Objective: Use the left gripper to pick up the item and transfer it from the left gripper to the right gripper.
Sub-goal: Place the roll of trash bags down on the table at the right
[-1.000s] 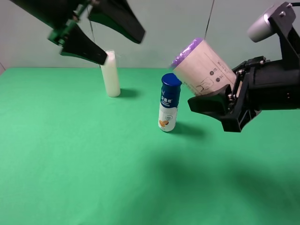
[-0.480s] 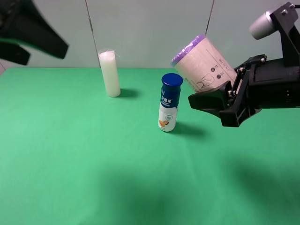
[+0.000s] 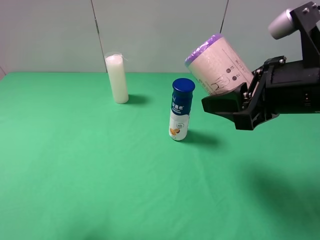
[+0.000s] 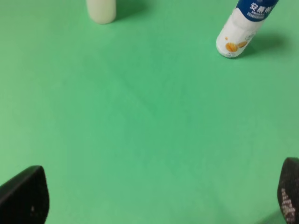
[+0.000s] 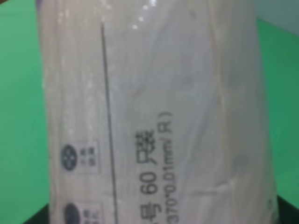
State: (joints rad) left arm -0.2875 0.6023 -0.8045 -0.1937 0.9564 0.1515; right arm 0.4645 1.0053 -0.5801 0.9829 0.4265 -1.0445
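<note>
The item is a white roll of bags with a purple end (image 3: 217, 65). It hangs tilted in the air at the right, above the green table. My right gripper (image 3: 227, 97) is shut on its lower end. In the right wrist view the roll (image 5: 154, 116) fills the frame, with dark fingers at the lower corners. My left gripper (image 4: 156, 200) shows only in the left wrist view. It is open and empty, with its fingertips (image 4: 23, 196) wide apart above bare green cloth. The left arm is out of the exterior high view.
A white bottle with a blue cap (image 3: 180, 110) stands upright near the middle of the table, just left of the held roll; it also shows in the left wrist view (image 4: 243, 28). A tall white cylinder (image 3: 117, 78) stands at the back left, and its base shows in the left wrist view (image 4: 101, 9).
The left arm has swung away to the left and left the exterior high view. The right gripper with the roll has barely moved, shifting slightly up.
</note>
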